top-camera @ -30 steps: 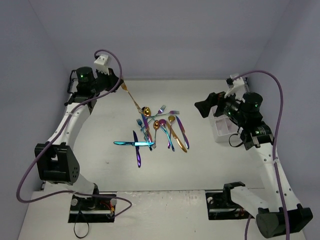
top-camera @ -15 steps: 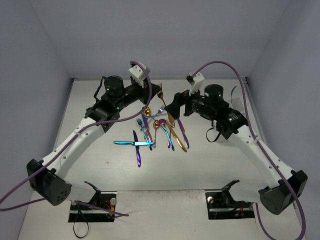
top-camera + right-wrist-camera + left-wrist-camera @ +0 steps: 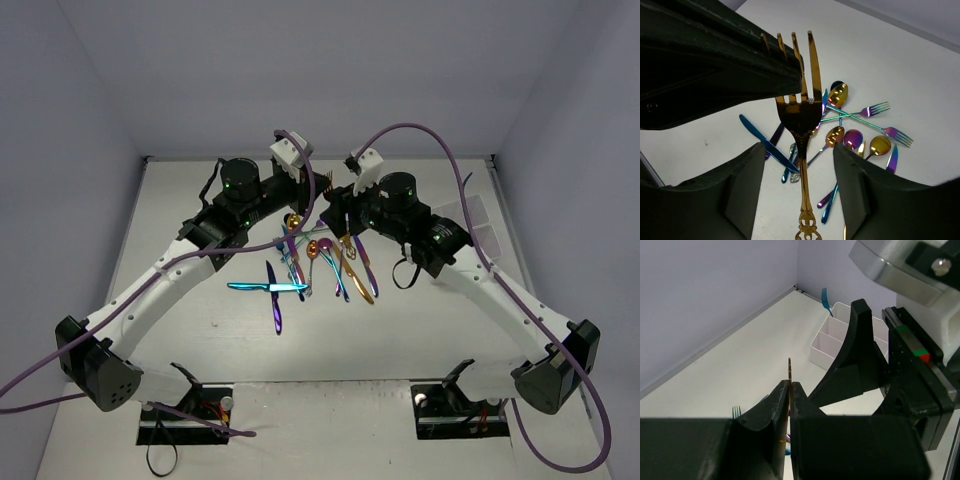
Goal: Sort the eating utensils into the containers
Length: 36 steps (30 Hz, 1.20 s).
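1 fork [image 3: 801, 115], pinched by left tool [image 3: 790, 390], sits inside spread right tool [image 3: 799, 150]: likely handover; right should close, then caddy [image 3: 826, 342] at 3 o'clock.

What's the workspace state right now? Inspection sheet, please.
Surface: white table, no spills seen.
Job's things: utensil pile mid-table; gold fork lifted above it; white caddy holds one blue fork.
Clutter: nothing seen.
Hands: left hand shut on the gold fork; right hand open, straddling the fork's handle without touching.
Cables: purple cables loop over both arms, clear of the pile.
Surroundings: plain pale walls.
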Each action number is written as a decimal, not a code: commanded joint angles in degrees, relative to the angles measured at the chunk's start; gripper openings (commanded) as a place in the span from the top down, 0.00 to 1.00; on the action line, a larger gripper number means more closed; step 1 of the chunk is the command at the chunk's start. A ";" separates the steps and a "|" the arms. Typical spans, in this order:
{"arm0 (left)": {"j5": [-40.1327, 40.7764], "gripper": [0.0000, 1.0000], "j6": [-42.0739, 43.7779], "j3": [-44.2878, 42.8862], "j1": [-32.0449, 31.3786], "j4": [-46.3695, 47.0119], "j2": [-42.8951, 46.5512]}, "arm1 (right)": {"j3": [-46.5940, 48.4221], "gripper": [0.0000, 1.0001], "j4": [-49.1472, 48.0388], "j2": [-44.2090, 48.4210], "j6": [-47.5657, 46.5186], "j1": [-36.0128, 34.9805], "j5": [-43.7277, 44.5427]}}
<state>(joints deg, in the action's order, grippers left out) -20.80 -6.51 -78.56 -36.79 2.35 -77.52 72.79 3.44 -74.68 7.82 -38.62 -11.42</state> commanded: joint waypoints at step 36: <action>33.82 0.25 -14.05 29.46 5.74 -19.84 19.08 | -5.77 1.00 -22.03 0.38 -15.05 39.54 15.09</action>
<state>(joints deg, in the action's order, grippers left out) 12.17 -17.15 -51.63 -33.20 -18.24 -63.43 67.46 -5.46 -71.85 -6.22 -3.76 6.01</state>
